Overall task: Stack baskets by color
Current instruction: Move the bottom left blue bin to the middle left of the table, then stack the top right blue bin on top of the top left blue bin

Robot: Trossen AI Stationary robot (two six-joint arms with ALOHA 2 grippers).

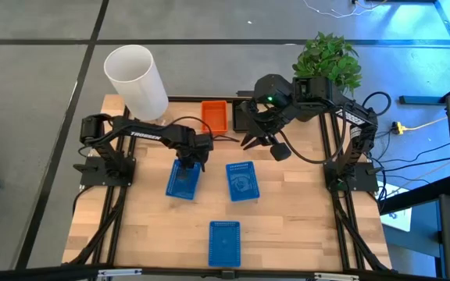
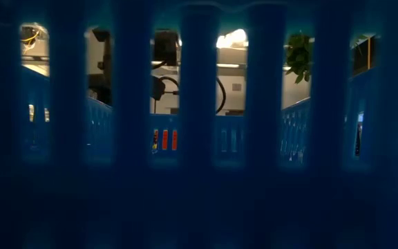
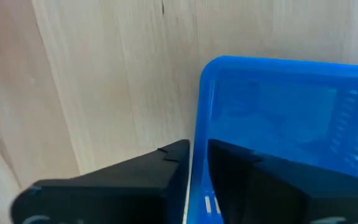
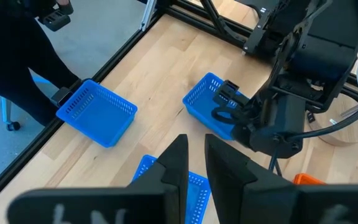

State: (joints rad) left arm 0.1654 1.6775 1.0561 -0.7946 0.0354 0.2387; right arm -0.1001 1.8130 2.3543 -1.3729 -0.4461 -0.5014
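Three blue baskets lie on the wooden table: one at centre left, one at centre, and one near the front edge. An orange basket sits at the far edge. A dark basket lies beside it, mostly under my right arm. My left gripper points down, shut on the centre-left blue basket. My right gripper hangs high over the far centre, slightly open and holding nothing. My left gripper pinches one wall of the blue basket at its far end, close to a corner. One finger is inside the basket and the other is outside. The fingers come from above, pointing down. The basket's bottom rests on the table.
A tall white cylinder stands at the far left corner and a potted plant at the far right. The front blue basket's mesh fills the low view. Bare wood lies between the baskets and along the left and right sides.
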